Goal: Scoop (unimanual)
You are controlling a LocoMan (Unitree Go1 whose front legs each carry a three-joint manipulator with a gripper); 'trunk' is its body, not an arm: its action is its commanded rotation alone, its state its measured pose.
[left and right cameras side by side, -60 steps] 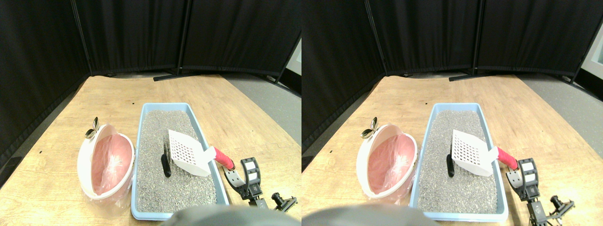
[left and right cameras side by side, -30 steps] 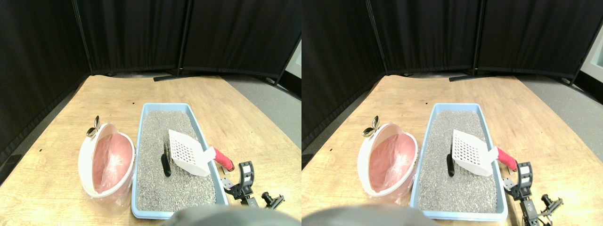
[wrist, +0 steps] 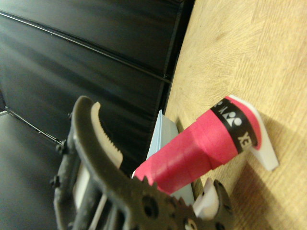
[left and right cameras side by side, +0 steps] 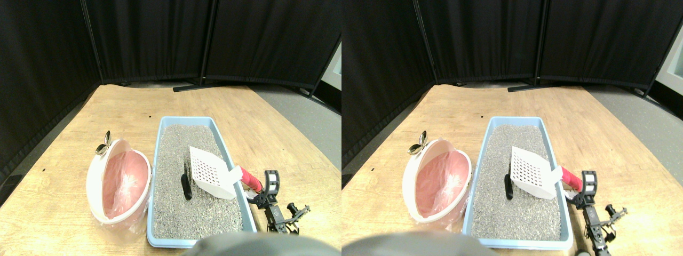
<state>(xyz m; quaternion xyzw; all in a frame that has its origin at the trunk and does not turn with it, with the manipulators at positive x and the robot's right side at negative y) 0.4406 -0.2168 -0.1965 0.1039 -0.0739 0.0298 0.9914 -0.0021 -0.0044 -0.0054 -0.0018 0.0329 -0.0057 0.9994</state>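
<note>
Just right of the litter tray's (left and right cameras side by side: 160, 160) near right rim, the right gripper (left and right cameras side by side: 267, 188) stands with its jaws apart around the scoop's red-wrapped handle (left and right cameras side by side: 251, 179), not yet closed on it. That tape wrap looks grippy and thick, the sensible place to clamp; the white plastic scoop (left and right cameras side by side: 211, 172) itself seems light and stiff. Its slotted blade rests on the grey litter (left and right cameras side by side: 176, 213), handle propped over the rim. A dark lump (left and right cameras side by side: 186, 188) lies just left of the blade, and a pink-lined bin (left and right cameras side by side: 118, 181) sits left of the tray on the table (left and right cameras side by side: 64, 149).
</note>
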